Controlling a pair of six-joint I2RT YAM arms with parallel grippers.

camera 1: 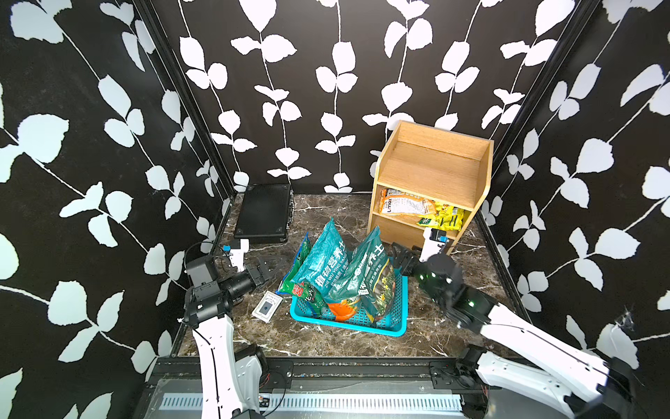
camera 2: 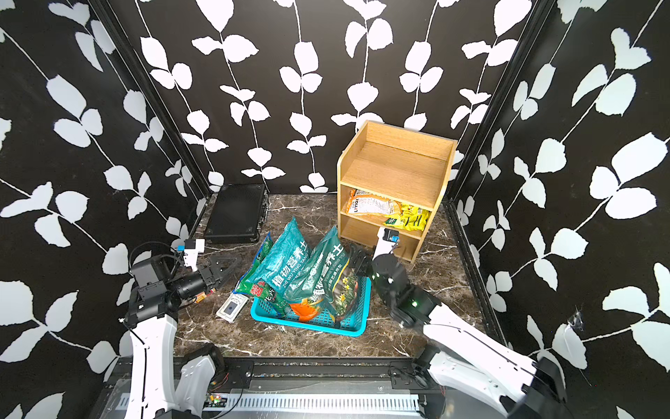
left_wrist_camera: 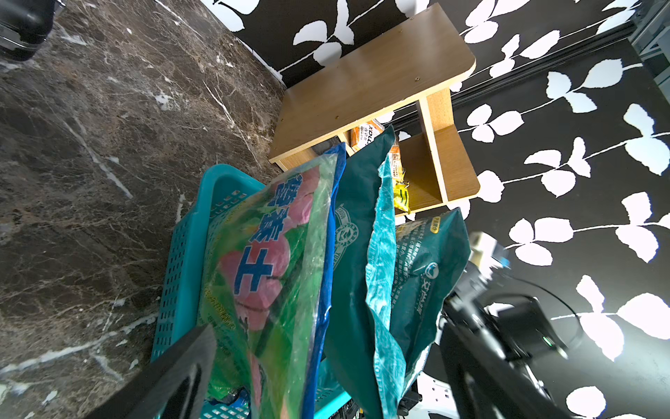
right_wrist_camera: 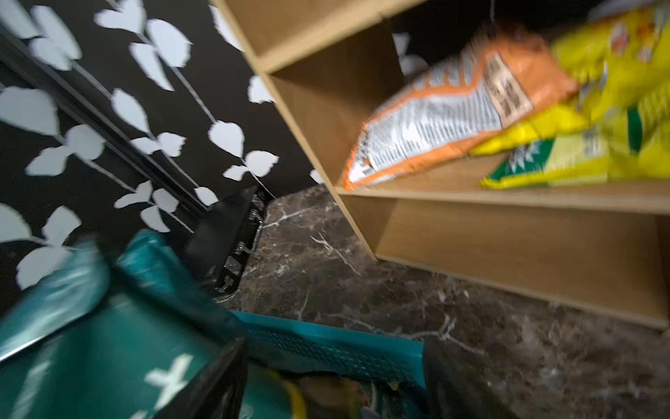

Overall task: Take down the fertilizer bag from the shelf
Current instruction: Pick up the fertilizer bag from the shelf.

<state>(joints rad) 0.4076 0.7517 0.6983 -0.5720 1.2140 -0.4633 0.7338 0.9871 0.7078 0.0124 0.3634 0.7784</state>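
Hovering open, right gripper (camera 1: 398,258) beside basket (camera 1: 344,324); fertilizer bag (camera 1: 404,206) on shelf (camera 1: 431,170).

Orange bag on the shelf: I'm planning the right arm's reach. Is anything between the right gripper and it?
Nothing visible. The right gripper is beside the basket, and the shelf opens toward it. The orange bag lies at the middle tier's front, with yellow bags beside it.

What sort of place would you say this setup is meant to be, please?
Probably a staged robot test booth dressed as garden storage: leaf-patterned walls, a wooden shelf holding fertilizer bags, and a blue basket of soil bags.
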